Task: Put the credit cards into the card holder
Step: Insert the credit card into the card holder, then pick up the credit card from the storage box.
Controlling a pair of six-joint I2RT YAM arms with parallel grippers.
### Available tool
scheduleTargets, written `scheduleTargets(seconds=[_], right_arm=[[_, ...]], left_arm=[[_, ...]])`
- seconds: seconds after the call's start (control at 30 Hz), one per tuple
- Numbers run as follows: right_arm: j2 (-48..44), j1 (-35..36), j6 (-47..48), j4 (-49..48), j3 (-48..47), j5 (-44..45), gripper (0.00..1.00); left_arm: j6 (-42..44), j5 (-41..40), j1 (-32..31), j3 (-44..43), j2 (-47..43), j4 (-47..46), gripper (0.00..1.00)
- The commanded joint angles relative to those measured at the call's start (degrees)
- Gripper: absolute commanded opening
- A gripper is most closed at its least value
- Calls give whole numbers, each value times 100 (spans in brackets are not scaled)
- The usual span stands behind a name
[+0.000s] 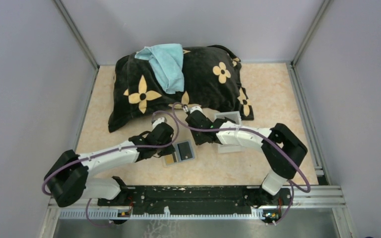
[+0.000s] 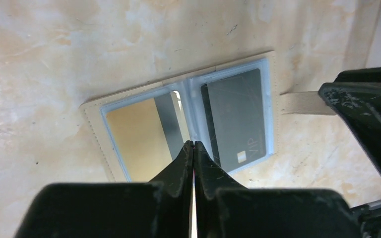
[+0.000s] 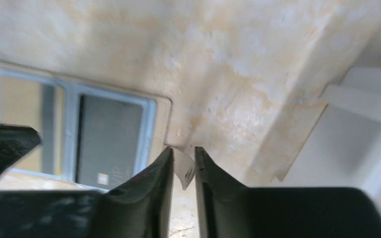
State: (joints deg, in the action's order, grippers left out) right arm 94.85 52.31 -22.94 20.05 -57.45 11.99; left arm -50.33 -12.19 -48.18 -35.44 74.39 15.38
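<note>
The tan card holder [image 2: 94,106] lies open and flat on the table, also seen from above [image 1: 179,152]. A gold credit card [image 2: 134,139] sits in its left clear pocket and a dark grey credit card [image 2: 235,116] in its right one [image 3: 110,141]. My left gripper [image 2: 193,144] is shut, its tips over the holder's middle fold, with nothing between them. My right gripper [image 3: 183,154] stands at the holder's right edge, jaws a narrow gap apart, with the curled snap tab [image 3: 184,171] loose between them. In the top view both grippers [image 1: 171,150] [image 1: 199,141] flank the holder.
A white open tray [image 1: 228,131] sits just right of the holder, under my right arm, also in the right wrist view [image 3: 357,129]. A black pillow with yellow flowers [image 1: 203,84] and a light blue towel [image 1: 166,64] on it fill the back of the table.
</note>
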Motion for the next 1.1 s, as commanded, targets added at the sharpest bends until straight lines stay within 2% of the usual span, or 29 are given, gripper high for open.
scheduleTargets(seconds=[0.0,0.17,0.27,0.37,0.63,1.07], right_arm=[[-498,-48,318,466,-955,380,29],[-802,-112,559,919,-1444,1052,51],[-1020,-327,668,1054,-1519,1372,57],[-1298,-745,681,1134,-1387,1397,58],[-1732,-1756,728,1000,-764,941,60],[-1451,-2272,526,549,-181,163,60]], left_arm=[[-275,-263,-33,43,-436,391,8],[-282,-102,-31,83,-546,487,30],[-193,-28,-31,109,-670,420,41],[-14,96,-26,22,-653,270,49],[406,434,-51,-639,-43,88,52],[728,778,-58,-1767,1182,-52,53]])
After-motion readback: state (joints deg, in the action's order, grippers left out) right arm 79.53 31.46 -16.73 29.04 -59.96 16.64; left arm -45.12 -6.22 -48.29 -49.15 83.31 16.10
